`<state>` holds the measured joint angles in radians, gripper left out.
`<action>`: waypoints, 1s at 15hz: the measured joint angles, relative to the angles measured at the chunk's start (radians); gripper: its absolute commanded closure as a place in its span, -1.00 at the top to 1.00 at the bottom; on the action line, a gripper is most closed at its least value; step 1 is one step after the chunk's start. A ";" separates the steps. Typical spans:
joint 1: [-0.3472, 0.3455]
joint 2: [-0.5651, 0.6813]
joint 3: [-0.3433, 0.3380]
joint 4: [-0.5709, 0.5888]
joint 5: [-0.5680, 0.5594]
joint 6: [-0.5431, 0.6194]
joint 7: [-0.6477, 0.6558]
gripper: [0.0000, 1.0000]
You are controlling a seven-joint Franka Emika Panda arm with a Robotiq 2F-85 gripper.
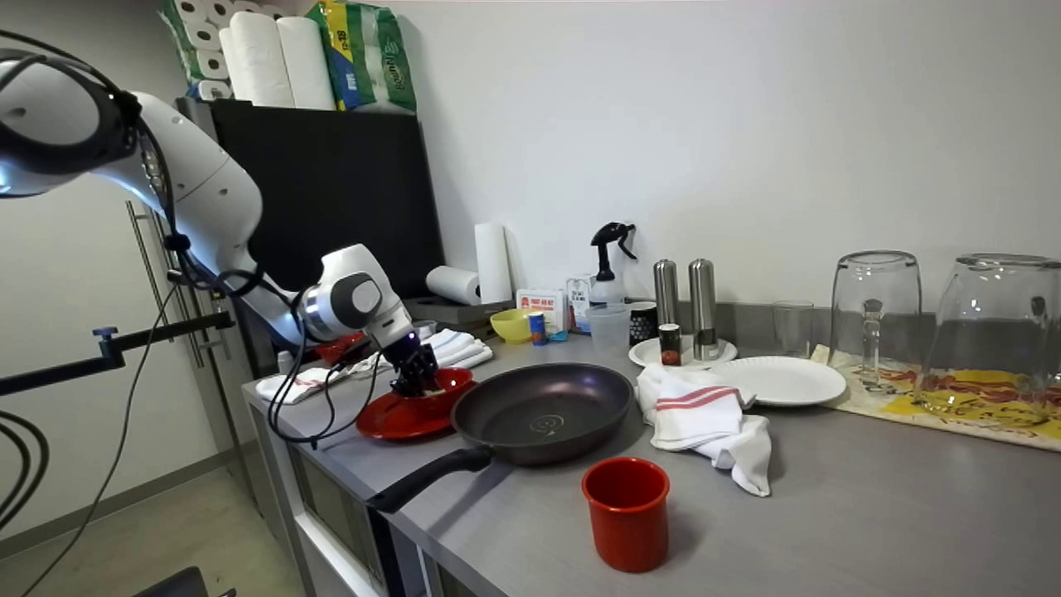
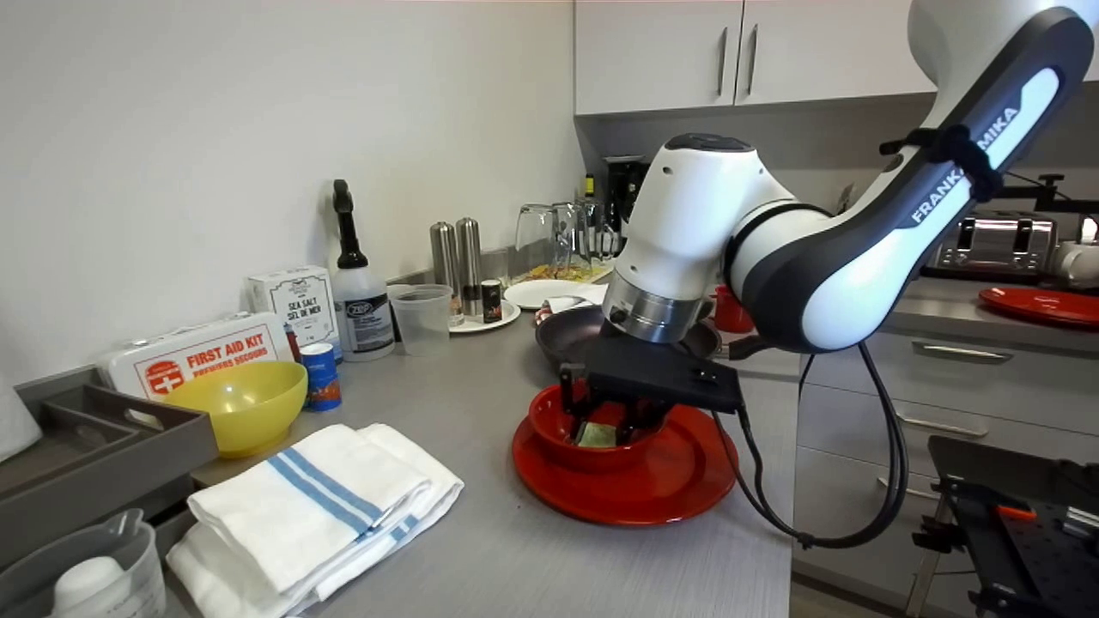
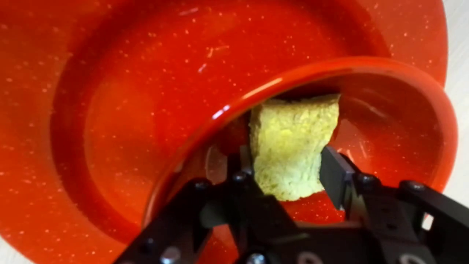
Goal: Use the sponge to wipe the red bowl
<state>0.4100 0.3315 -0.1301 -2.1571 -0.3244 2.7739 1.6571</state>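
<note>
Red cup (image 1: 627,524) nearest in an exterior view; farther, left of pan (image 1: 543,414), pincer (image 3: 287,161) grips sponge (image 3: 297,135) in red bowl (image 3: 399,126) on red plate (image 3: 146,106).

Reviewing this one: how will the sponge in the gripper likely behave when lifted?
The sponge is probably soft and yielding: it is narrower between the fingers of the gripper than at its far end. It may be light for its size, given its rough, porous-looking face, unless wet. Its flat, squarish shape makes rolling unlikely.

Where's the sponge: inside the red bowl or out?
Inside: the wrist view shows the gripper holding the sponge within the red bowl.
</note>
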 measured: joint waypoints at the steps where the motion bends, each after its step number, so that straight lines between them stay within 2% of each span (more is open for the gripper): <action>1: -0.019 -0.006 0.024 0.000 0.021 -0.019 -0.021 -0.55; 5: -0.077 -0.032 0.088 0.000 0.081 -0.085 -0.089 -0.55; 15: -0.163 -0.070 0.178 0.029 0.249 -0.278 -0.274 -0.55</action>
<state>0.2472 0.2615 0.0484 -2.1286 -0.0757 2.4959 1.3829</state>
